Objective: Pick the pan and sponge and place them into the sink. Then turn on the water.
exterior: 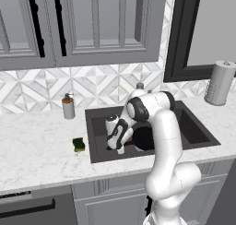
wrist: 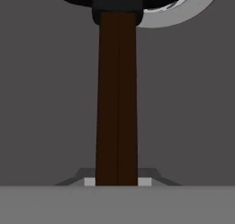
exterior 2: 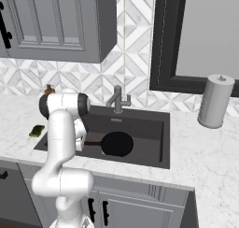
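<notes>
Gripper: the gripper (exterior: 116, 146) is reaching down inside the sink at its left end; in the hand view the brown handle is running straight up from between the fingertips, which are closed in on it from both sides.
Pan: the pan (exterior 2: 116, 144) is lying flat on the sink floor, its handle (wrist: 117, 103) pointing left toward the hand; in the hand view its black rim is partly overlapping the silver drain (wrist: 183, 12).
Sink: the sink (exterior 2: 154, 129) is holding the pan and nothing else that can be made out; its far right end is lying bare and dark.
Sponge: the sponge (exterior: 79, 145) is sitting on the marble counter (exterior: 37, 145) just left of the sink's rim, outside the basin.
Faucet: the faucet (exterior 2: 116, 100) is standing at the back rim, behind the pan.
Farther back: a soap dispenser (exterior: 68, 106) is standing against the tiled wall left of the sink, and a grey canister (exterior 2: 214, 101) is standing well to the right.
</notes>
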You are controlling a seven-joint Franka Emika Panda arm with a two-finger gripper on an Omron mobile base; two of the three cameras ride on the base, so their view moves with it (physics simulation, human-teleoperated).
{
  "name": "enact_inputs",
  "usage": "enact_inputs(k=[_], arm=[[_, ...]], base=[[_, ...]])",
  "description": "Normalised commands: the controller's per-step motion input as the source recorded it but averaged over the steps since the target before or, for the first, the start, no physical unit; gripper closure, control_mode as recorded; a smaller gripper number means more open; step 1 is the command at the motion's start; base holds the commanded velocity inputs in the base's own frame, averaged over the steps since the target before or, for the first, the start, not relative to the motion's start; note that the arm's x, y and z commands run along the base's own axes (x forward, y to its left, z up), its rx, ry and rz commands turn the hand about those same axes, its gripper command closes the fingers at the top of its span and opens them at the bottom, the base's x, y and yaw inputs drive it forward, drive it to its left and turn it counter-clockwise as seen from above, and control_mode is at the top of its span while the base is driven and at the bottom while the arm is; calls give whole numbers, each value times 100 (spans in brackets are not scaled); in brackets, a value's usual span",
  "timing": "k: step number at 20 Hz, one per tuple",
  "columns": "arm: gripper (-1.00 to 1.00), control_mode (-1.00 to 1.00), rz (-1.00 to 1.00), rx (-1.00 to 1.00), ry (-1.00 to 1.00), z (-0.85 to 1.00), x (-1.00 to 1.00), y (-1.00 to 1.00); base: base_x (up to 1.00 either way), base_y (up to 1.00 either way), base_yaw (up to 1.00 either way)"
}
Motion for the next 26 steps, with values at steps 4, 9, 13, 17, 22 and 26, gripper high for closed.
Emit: enact_inputs(k=[4, 9, 13, 17, 22, 26], arm=[[100, -100, 0, 0, 0, 0, 0, 0], [-100, -100, 0, 0, 0, 0, 0, 0], [-100, -100, 0, 0, 0, 0, 0, 0], [-100, -100, 0, 0, 0, 0, 0, 0], [-100, -100, 0, 0, -2, 4, 5, -3], [-100, -100, 9, 0, -7, 71, -37, 0]], base=[[0, 0, 0], [0, 0, 0], [0, 0, 0], [0, 0, 0], [0, 0, 0], [0, 0, 0]])
